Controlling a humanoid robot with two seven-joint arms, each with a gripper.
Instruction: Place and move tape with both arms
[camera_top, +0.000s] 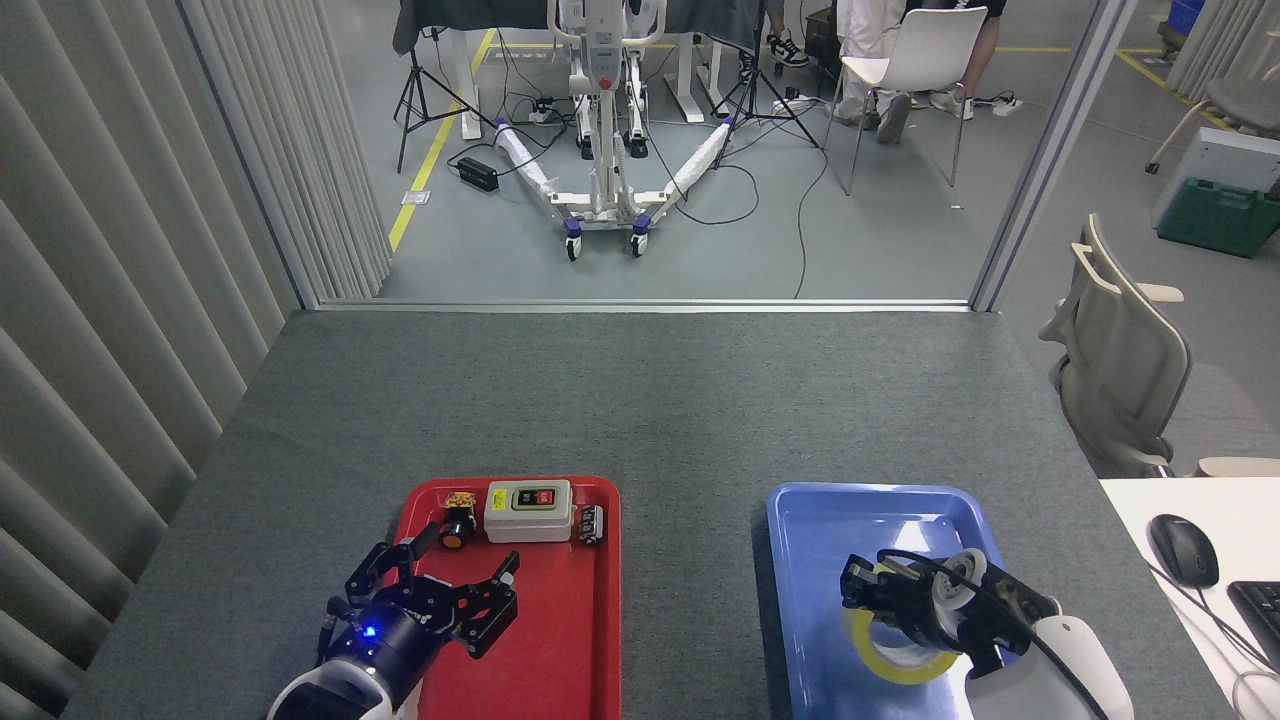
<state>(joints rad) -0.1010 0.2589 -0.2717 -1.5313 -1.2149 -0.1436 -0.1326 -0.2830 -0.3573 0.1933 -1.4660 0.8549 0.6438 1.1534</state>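
Observation:
The tape (893, 664), a yellow translucent roll, lies flat in the blue tray (830, 520) at the right front. My right gripper (872, 592) hangs directly over the roll and points down at it. It covers the roll's far half, and its black fingers (856, 586) sit at the roll's far left rim. Whether they grip the roll does not show. My left gripper (452, 572) stands open over the near left part of the red tray (560, 640), with its fingers spread and nothing between them.
At the red tray's far end sit a white switch box (528, 509), a black and orange push button (457, 529) and a small black part (591, 524). A desk with a mouse (1183, 549) adjoins on the right, beside a chair (1120, 360). Curtains (120, 300) line the left.

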